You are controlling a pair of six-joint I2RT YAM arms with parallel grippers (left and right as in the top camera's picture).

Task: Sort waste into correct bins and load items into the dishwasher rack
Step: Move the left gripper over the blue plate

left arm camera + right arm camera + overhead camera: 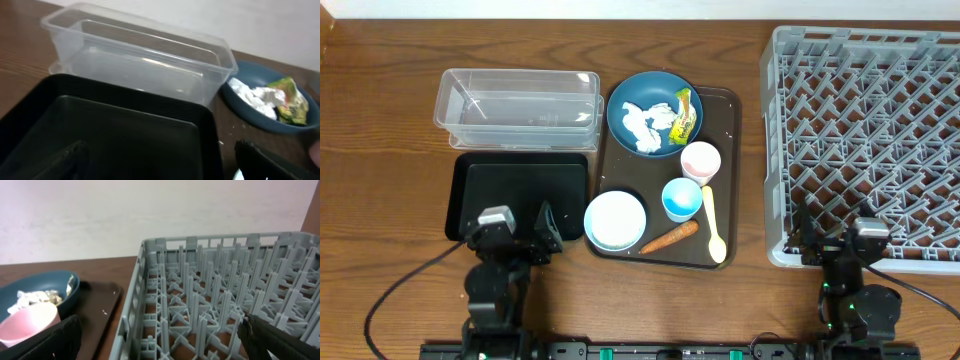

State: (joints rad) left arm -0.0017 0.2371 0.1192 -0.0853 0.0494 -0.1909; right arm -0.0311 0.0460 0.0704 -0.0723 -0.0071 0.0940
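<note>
1. Nearest the lens in each wrist view, dark fingers are seen at the lower corners, spread wide with nothing between them. The left gripper and the right gripper are thus both parted and empty, presumably readied for a first pick
2. Of the waste, the crumpled white tissue and the yellow-green wrapper are piled in the dark blue dish, upper centre of the overhead view. The orange carrot-like stick is laid flat near the lower centre, just beside the white bowl. No rice can be told apart from the bowl's white inside
3. The pink cup and the light blue cup are stood mouth-up between dish and bowl, with the cream spoon laid lengthwise to their right. All are gathered on the dark brown tray, seemingly as one cleared meal
4. The clear tub is set at upper left and the black tray directly below it, just beside the brown tray. Both appear empty. The left gripper hangs over the black tray's lower edge, so short drops of waste are judged intended
5. The dishwasher rack fills the right side of the wooden table, unloaded, with the right gripper at its lower edge, probably so that dishes are carried only a little way
</note>
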